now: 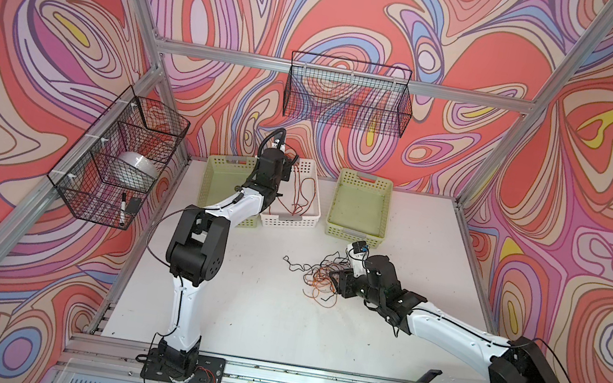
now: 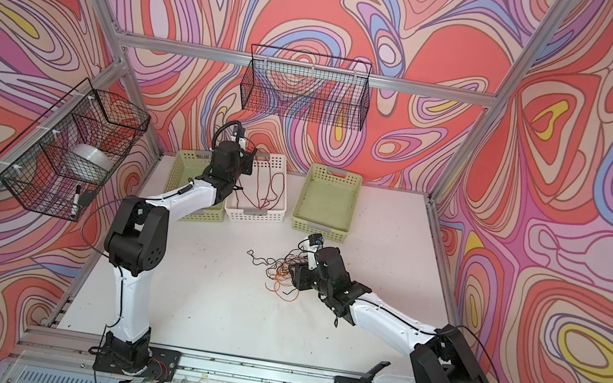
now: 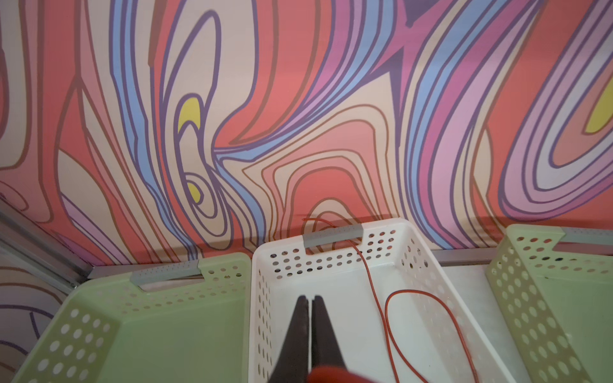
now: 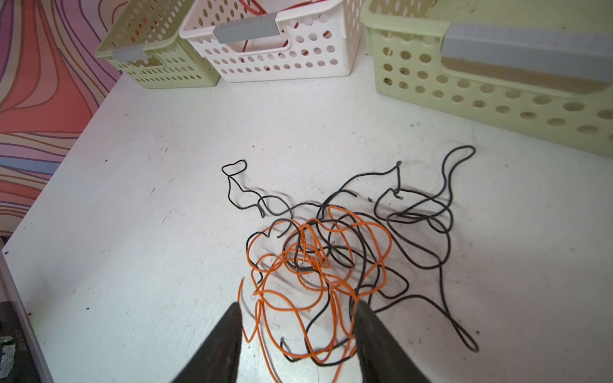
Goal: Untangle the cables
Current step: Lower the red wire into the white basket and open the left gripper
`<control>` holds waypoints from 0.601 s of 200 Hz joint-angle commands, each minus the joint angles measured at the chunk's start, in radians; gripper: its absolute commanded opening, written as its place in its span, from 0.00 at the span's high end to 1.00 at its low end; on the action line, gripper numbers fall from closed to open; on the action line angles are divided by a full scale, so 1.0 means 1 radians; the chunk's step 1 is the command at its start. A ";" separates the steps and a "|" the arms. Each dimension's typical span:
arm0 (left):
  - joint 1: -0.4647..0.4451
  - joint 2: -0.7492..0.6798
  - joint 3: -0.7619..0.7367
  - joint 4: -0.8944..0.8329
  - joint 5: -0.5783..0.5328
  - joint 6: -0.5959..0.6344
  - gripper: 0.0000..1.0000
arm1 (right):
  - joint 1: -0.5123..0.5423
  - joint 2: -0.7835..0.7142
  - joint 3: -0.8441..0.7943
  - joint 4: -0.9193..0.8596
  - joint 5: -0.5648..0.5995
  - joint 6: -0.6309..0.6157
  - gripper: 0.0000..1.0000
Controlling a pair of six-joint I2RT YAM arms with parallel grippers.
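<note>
The right claw point(image 4: 298, 305), half spread and gripping nothing, straddles a tangle on the table point(image 4: 149, 232): the orange cable point(image 4: 374, 225) is bunched in loops, the black cable point(image 4: 444, 252) sprawls wider, one tail trailing toward the left arm. The left claw point(image 3: 308, 300), pressed shut on part of the red cable, hangs over the white basket point(image 3: 331, 262), where the red cable point(image 3: 414, 291) runs lengthwise, one end poking over the wall-side handle point(image 3: 331, 236).

you've got a bright orange cable point(image 4: 308, 262) mixed with a black cable point(image 4: 447, 238) on the scuffed white table point(image 4: 132, 215), and a dark red cable point(image 3: 414, 291) in the white basket point(image 3: 381, 248) dotted with round holes. the left basket point(image 3: 199, 298) and right basket point(image 3: 530, 282) are pale green with the same hole pattern, each with a grey strip on its handle. the walls point(image 1: 369, 9) swirl in coral, lilac, blue, cream and yellow, outlined dark.
</note>
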 commanded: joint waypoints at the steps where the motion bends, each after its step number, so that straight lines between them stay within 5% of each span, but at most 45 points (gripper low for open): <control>1: 0.007 0.056 0.057 -0.072 -0.039 -0.077 1.00 | 0.004 -0.030 0.016 -0.044 0.042 0.002 0.44; 62: 0.010 0.149 0.146 -0.258 0.028 -0.165 1.00 | 0.004 -0.042 0.058 -0.125 0.070 -0.013 0.44; 120: 0.016 0.146 0.200 -0.471 0.090 -0.184 0.36 | 0.004 -0.009 0.067 -0.130 0.072 -0.014 0.44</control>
